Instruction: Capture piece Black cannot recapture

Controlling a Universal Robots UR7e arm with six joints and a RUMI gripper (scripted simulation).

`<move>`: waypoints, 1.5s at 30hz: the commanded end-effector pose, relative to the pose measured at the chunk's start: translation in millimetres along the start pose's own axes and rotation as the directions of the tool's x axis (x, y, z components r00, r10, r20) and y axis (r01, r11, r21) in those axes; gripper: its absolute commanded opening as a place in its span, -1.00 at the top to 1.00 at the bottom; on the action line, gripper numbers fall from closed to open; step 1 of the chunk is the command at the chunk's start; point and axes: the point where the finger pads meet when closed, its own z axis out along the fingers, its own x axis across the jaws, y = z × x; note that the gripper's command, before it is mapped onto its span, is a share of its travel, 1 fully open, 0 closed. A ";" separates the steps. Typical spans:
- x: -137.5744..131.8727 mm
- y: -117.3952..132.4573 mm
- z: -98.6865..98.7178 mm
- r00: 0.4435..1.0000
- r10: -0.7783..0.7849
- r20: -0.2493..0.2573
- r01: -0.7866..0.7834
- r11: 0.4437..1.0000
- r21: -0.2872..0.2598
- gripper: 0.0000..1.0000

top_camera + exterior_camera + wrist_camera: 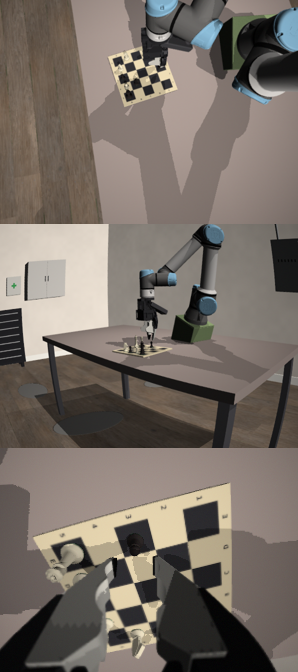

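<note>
Wrist view: the gripper (160, 65) (151, 338) (134, 558) is seen with its two fingers parted and nothing grasped between them. The board (152, 96) (143, 355) (224, 550) is spread below the fingertips. A black pawn (151, 345) (134, 544) is stood upright on its dark square, just beyond the gap between the fingertips in this view; in the exterior view it is seen low beneath them, and in the top view it is hidden by the gripper. A white piece (71, 555) is placed on the dark corner square to the left of the fingers in the wrist view.

In the top view, the other pieces are grouped to the left of the gripper. A black piece (128, 95) is set on the near-left corner square, with a white pawn (126, 86) beside it, on the side nearer the gripper. Another black piece (136, 80) is placed between that group and the gripper. All visible pieces are kept on the board, and none is laid on the table (180, 120) (175, 374) around it.
</note>
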 end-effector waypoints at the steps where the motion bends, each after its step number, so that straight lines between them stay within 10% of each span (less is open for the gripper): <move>1: -0.2 0.3 -0.3 1.000 0.000 0.000 0.000 1.000 -0.001 0.60; 45: -0.2 0.4 32.6 1.000 0.000 0.000 0.000 1.000 -0.001 0.60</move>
